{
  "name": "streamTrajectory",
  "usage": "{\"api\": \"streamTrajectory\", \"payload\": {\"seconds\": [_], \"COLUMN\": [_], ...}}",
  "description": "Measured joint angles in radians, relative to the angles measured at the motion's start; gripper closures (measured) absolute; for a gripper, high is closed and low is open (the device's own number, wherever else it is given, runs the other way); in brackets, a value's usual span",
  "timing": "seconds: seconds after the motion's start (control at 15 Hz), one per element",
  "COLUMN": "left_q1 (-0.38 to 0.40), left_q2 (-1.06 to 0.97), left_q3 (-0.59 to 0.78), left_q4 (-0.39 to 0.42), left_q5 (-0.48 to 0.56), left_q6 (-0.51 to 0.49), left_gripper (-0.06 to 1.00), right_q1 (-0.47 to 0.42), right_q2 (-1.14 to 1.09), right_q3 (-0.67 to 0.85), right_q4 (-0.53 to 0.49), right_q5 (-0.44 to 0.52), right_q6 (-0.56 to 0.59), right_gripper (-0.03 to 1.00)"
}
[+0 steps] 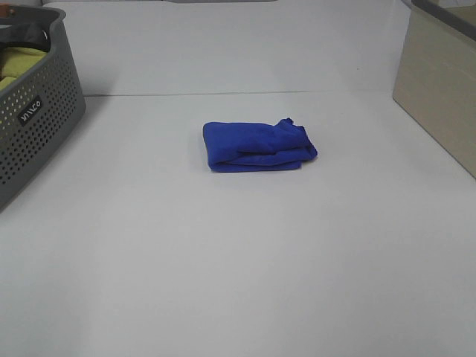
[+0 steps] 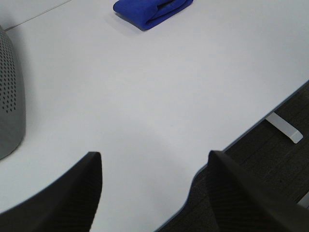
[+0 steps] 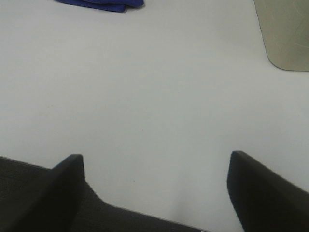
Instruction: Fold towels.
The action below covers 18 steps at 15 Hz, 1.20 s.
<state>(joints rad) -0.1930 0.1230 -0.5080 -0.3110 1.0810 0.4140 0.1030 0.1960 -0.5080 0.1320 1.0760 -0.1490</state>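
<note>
Towel (image 1: 258,146), blue and folded, lay on the white table (image 1: 238,260), well ahead of both sets of fingers. The left gripper (image 2: 154,188) and right gripper (image 3: 154,188) each had fingers spread wide, holding nothing, near the table's edge.

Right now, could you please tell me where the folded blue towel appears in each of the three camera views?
Exterior high: blue towel lies folded mid-table, slightly above centre.
Left wrist: at the top edge, partly cropped, far beyond the open jaws.
Right wrist: only a sliver at the top left edge.
Shared landmark: the white table, which carries the towel in all three.
</note>
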Motion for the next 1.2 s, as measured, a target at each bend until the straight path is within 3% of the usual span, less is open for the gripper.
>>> {"api": "streamTrajectory", "payload": {"seconds": [0.47, 0.8, 1.2], "left_q1": [0.000, 0.200, 0.221], "left_q2": [0.000, -0.042, -0.127], "left_q3": [0.000, 0.000, 0.000], "left_q4": [0.002, 0.004, 0.004], "left_q5": [0.000, -0.003, -0.003], "left_q6": [0.000, 0.000, 0.000], "left_gripper": [0.34, 0.34, 0.34], "right_q1": [0.000, -0.140, -0.143], "right_q2": [0.000, -0.078, -0.201], "right_q3": [0.000, 0.001, 0.001], "right_q4": [0.000, 0.001, 0.004], "right_q5": [0.000, -0.001, -0.001], "right_q6": [0.000, 0.000, 0.000], "right_gripper": [0.20, 0.20, 0.20]}}
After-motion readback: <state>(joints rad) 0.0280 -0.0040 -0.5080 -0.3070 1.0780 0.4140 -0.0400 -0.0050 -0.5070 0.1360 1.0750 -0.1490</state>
